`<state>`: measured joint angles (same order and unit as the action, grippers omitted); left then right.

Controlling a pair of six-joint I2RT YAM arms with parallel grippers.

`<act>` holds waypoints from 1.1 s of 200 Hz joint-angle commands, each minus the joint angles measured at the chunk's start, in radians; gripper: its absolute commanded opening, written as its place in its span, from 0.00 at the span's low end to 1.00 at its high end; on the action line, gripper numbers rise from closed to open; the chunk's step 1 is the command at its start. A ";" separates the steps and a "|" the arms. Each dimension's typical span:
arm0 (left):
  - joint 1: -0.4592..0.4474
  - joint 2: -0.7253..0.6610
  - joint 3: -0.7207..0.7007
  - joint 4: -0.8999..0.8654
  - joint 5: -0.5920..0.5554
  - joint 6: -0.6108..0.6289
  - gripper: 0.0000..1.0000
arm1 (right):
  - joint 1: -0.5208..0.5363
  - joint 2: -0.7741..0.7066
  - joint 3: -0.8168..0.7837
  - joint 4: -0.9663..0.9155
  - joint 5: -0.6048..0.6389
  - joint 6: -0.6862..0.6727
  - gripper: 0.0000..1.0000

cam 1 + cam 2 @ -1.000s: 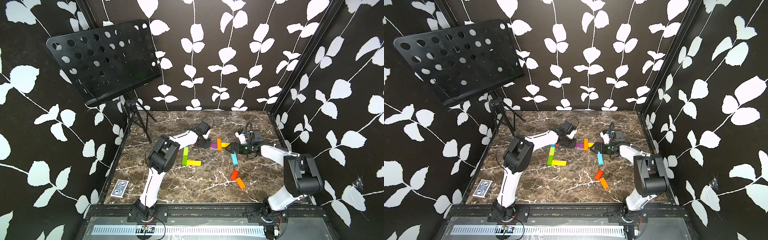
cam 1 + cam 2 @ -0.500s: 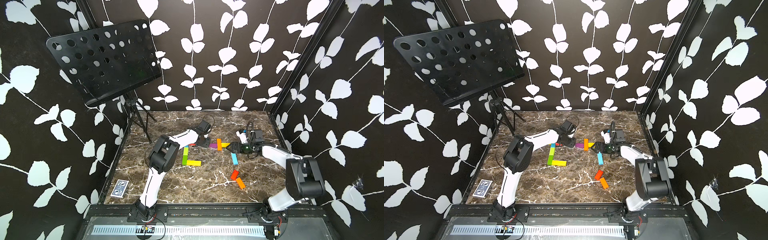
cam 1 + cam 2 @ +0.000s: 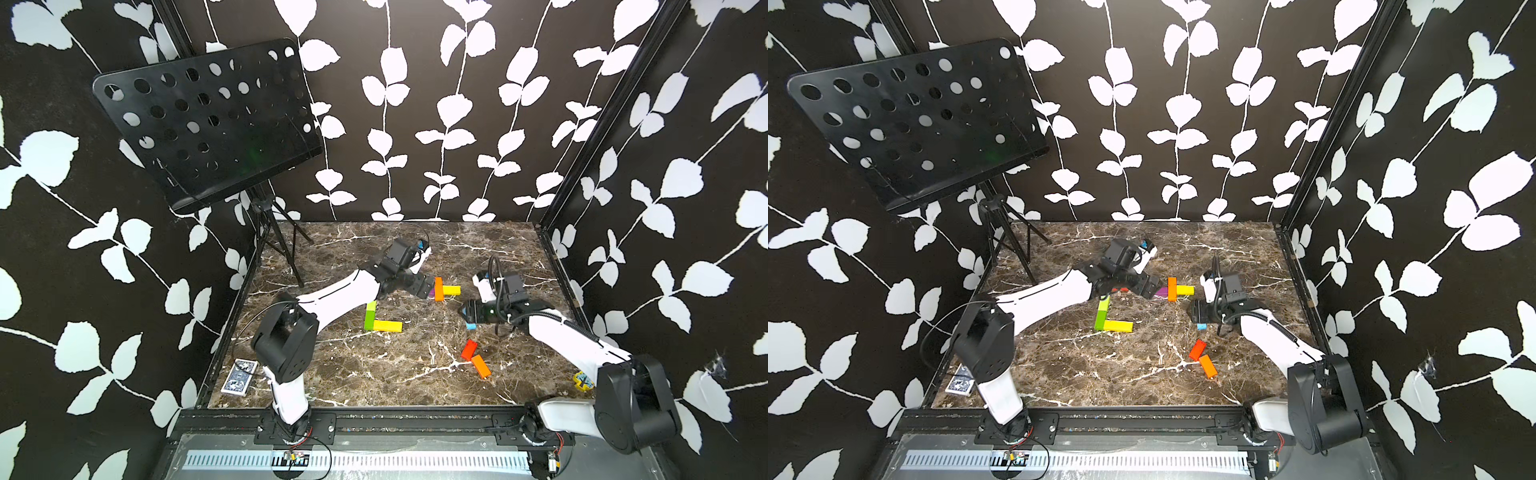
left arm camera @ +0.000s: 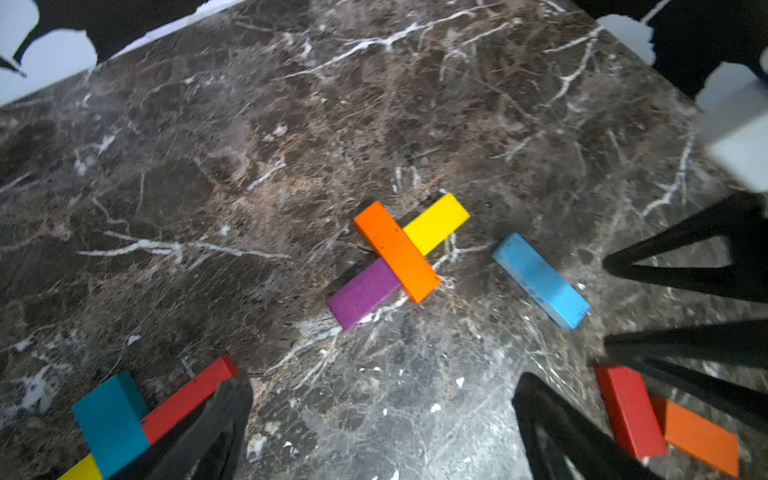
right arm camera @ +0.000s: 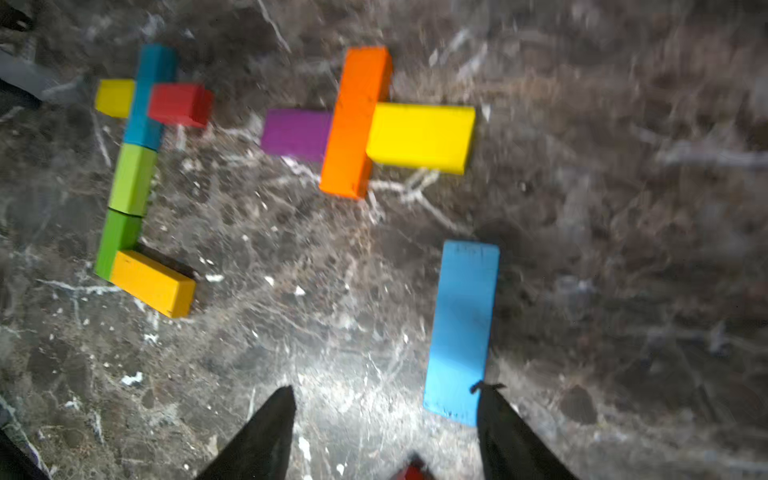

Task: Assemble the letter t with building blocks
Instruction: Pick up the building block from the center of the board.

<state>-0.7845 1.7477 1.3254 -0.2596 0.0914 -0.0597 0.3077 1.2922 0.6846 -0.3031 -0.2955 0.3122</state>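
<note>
A letter t [image 5: 133, 178] lies flat: teal and green stem, yellow and red crossbar, yellow foot. To its right is a cross of an orange block [image 4: 397, 251], a yellow block [image 4: 436, 224] and a purple block [image 4: 363, 293]. My left gripper [image 4: 382, 399] is open just short of the purple block, with bare table between its fingers [image 4: 224, 415]. My right gripper [image 5: 386, 415] hangs over a light blue block [image 5: 463, 328], jaws apart; the block's near end lies on the table below one finger [image 5: 507, 428]. In both top views the gripper [image 3: 465, 311] hides most of that block [image 3: 471, 326].
A red block [image 3: 468, 350] and an orange block [image 3: 481, 365] lie side by side nearer the front on the right. A black music stand [image 3: 208, 120] on a tripod [image 3: 282, 249] rises at the back left. A card box [image 3: 240, 376] lies front left.
My left gripper has opened and let go beside the purple block. My right gripper has come forward over the light blue block and its jaws have narrowed.
</note>
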 commanded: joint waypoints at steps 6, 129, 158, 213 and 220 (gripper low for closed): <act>-0.039 -0.080 -0.099 -0.034 -0.009 0.083 0.99 | 0.058 -0.091 -0.036 -0.008 0.102 0.082 0.61; -0.063 -0.233 -0.343 0.042 0.269 0.031 0.99 | 0.256 -0.146 -0.088 -0.111 0.365 0.365 0.48; -0.145 -0.181 -0.323 0.098 0.205 -0.026 0.97 | 0.253 -0.205 -0.062 -0.189 0.440 0.325 0.60; -0.162 -0.197 -0.360 0.148 0.090 -0.074 0.92 | 0.270 -0.198 -0.160 -0.121 0.324 0.438 0.43; -0.162 -0.206 -0.359 0.134 0.079 -0.067 0.92 | 0.276 -0.195 -0.172 -0.114 0.339 0.455 0.43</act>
<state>-0.9524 1.5856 0.9783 -0.1432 0.2230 -0.1135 0.5648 1.0801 0.5671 -0.4377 0.0536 0.6781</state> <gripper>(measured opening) 0.918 0.436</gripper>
